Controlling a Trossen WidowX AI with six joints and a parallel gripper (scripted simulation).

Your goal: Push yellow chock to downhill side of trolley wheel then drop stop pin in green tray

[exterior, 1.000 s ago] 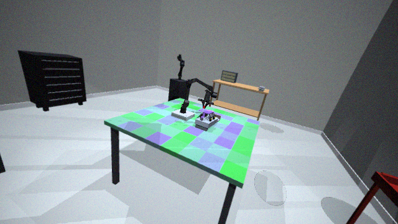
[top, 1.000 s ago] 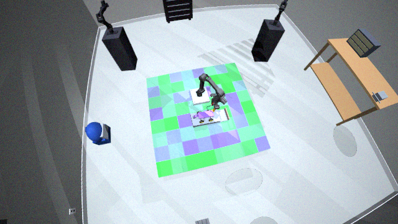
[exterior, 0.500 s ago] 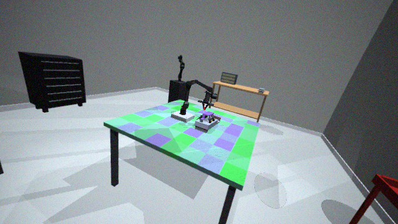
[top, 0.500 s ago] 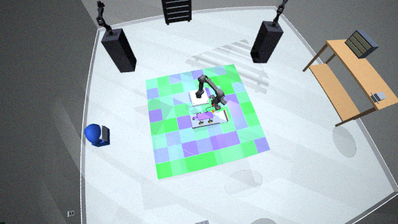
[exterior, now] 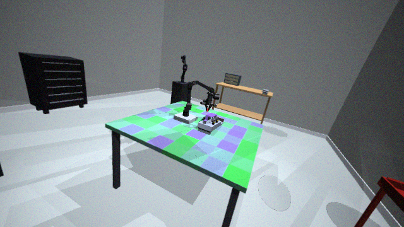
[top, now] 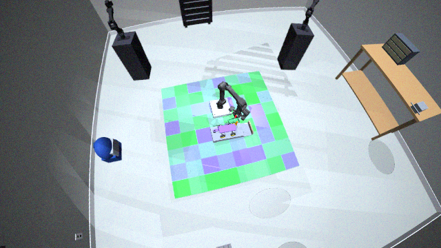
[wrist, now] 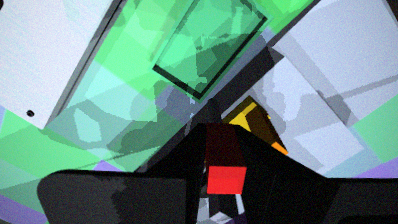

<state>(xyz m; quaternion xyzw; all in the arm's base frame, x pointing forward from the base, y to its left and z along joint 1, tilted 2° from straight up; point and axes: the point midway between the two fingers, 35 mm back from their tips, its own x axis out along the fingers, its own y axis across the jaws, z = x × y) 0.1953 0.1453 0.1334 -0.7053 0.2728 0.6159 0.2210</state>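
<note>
My gripper is shut on the red-headed stop pin, held above the table beside the ramp's edge. The purple trolley stands on the pale ramp. The yellow chock is on the ramp just beyond my fingers in the wrist view, partly hidden by them; its orange handle shows. Whether it touches a wheel is hidden. The green tray lies beside the ramp, ahead of my fingers in the wrist view.
The arm's white base plate lies across the tray from the ramp. A brown end board stands at one end of the ramp. The table top is patterned in green, blue and purple.
</note>
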